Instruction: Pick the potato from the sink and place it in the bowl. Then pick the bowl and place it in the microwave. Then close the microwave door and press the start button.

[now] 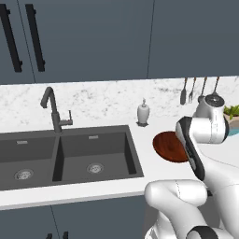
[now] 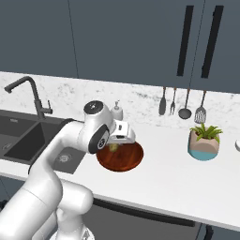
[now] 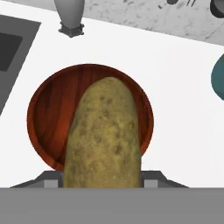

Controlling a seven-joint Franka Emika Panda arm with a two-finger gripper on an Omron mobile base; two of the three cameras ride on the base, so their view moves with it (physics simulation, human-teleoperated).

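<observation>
The gripper (image 2: pixel 114 146) hangs over the bowl (image 2: pixel 120 157), clenched on the potato (image 3: pixel 104 135). In the hand view the potato rises lengthwise from between the gripper's jaws and covers the middle of the bowl's reddish-brown inside, with the bowl's rim showing around it on the left, the top and the right. In the right base view the potato is a small yellowish lump just under the white hand, above the bowl's far-left part; whether it touches the bowl's floor I cannot tell.

The bowl stands on the white table (image 2: pixel 178 173), just to the right of the sink (image 1: pixel 70 156), whose two dark basins lie bare with their steel drains showing. A soap dispenser (image 1: pixel 143 113) stands behind the bowl near the wall. A potted plant (image 2: pixel 204 140) stands well apart to the right of the bowl, under utensils (image 2: pixel 185 103) hanging on the wall.
</observation>
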